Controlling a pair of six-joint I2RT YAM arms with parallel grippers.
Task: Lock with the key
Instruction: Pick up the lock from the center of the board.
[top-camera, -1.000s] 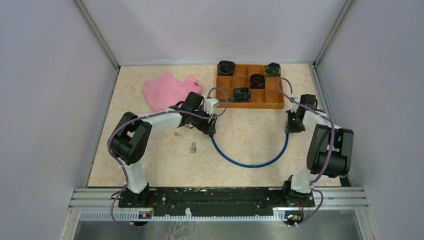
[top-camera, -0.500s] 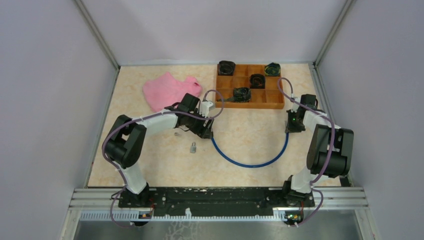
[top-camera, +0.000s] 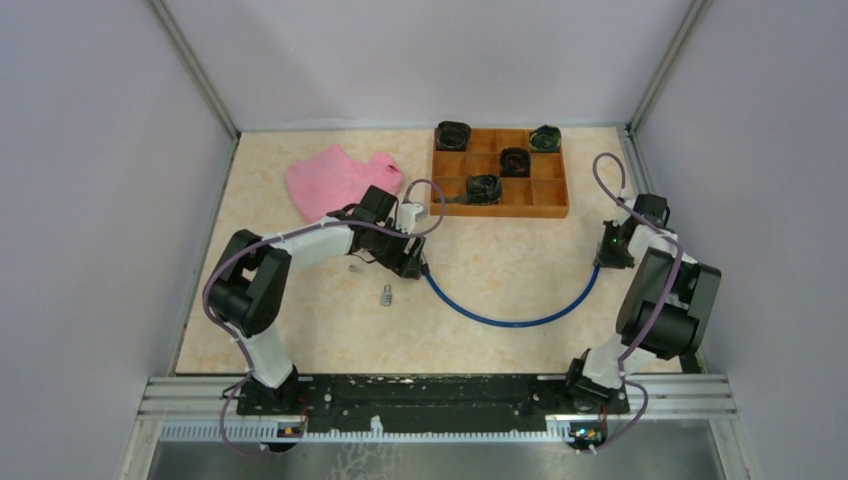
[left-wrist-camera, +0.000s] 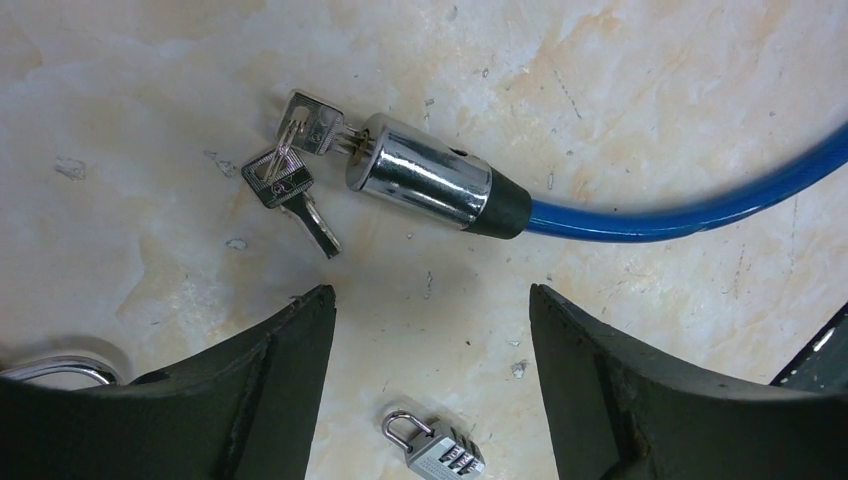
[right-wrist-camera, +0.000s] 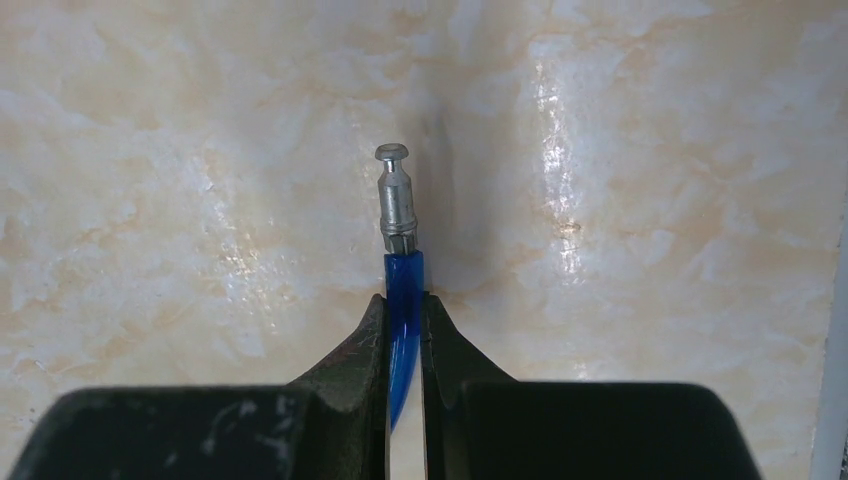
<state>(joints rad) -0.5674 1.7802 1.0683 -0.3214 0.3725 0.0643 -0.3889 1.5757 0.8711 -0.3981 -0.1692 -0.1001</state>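
Note:
A blue cable lock (top-camera: 510, 318) lies curved across the table. Its chrome lock barrel (left-wrist-camera: 425, 184) lies on the table in the left wrist view, with a key (left-wrist-camera: 312, 128) in its end and a second key (left-wrist-camera: 290, 192) hanging from the ring. My left gripper (left-wrist-camera: 430, 300) is open just above the table, a little short of the barrel (top-camera: 418, 268). My right gripper (right-wrist-camera: 402, 300) is shut on the blue cable (right-wrist-camera: 404, 300) just behind its metal end pin (right-wrist-camera: 396, 200), at the right of the table (top-camera: 612, 252).
A small combination padlock (top-camera: 386, 295) lies near the left gripper and shows in the left wrist view (left-wrist-camera: 440, 455). A pink cloth (top-camera: 335, 180) lies at the back left. An orange compartment tray (top-camera: 548, 205) with several dark objects stands at the back.
My right gripper has moved right with the cable end, widening the cable's curve. My left gripper has shifted slightly left, near the barrel.

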